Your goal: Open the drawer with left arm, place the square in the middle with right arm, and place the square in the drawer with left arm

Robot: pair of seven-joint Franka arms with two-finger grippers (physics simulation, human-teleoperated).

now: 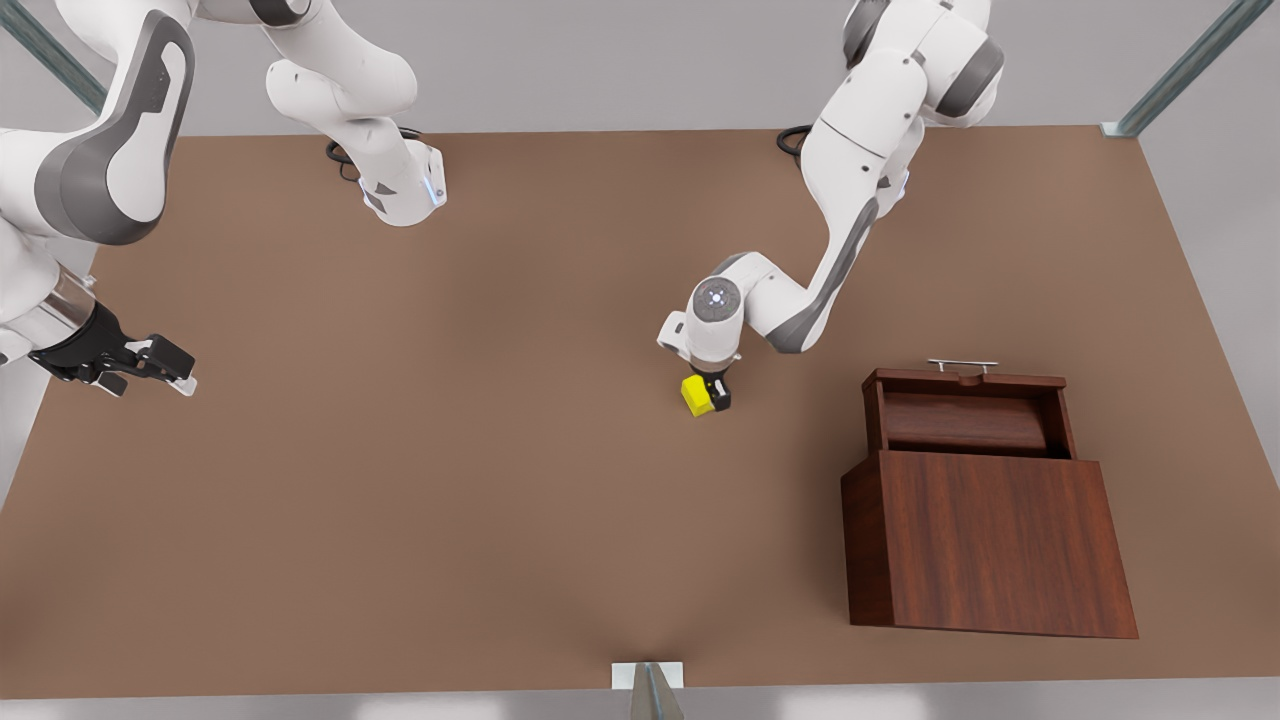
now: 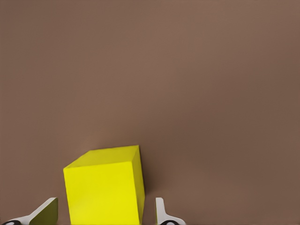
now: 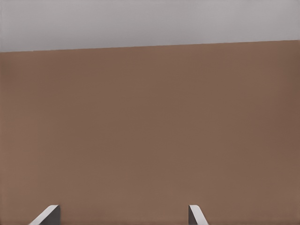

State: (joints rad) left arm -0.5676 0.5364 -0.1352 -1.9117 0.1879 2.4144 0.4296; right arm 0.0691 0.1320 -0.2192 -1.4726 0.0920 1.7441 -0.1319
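Near the middle of the plain matte brown tabletop [image 1: 450, 480], the small bright yellow cube [image 1: 697, 394] sits between the fingers of the left arm's black two-finger gripper [image 1: 712, 393]. From the left wrist view, the cube [image 2: 104, 190] lies between the two pale fingertips [image 2: 161, 213], with a thin gap visible on each side, so the jaws straddle it without clearly pressing; whether they touch it cannot be told. The white jointed left arm [image 1: 850, 220] reaches down from its base at the far edge, front view's right.

To the front view's right of the cube, well apart from it, stands the boxy dark reddish-brown wooden cabinet [image 1: 985, 540]. Its wood-grain drawer [image 1: 965, 415] is pulled out toward the far side, with the thin silver bar handle [image 1: 962, 365] at its far end and the tray interior exposed.

At the front view's left edge the white right arm [image 1: 95, 150] waits, its black gripper [image 1: 165, 370] hanging above the table, well apart from the cube. The right wrist view shows its fingertips [image 3: 47, 214] spread wide with nothing between them.
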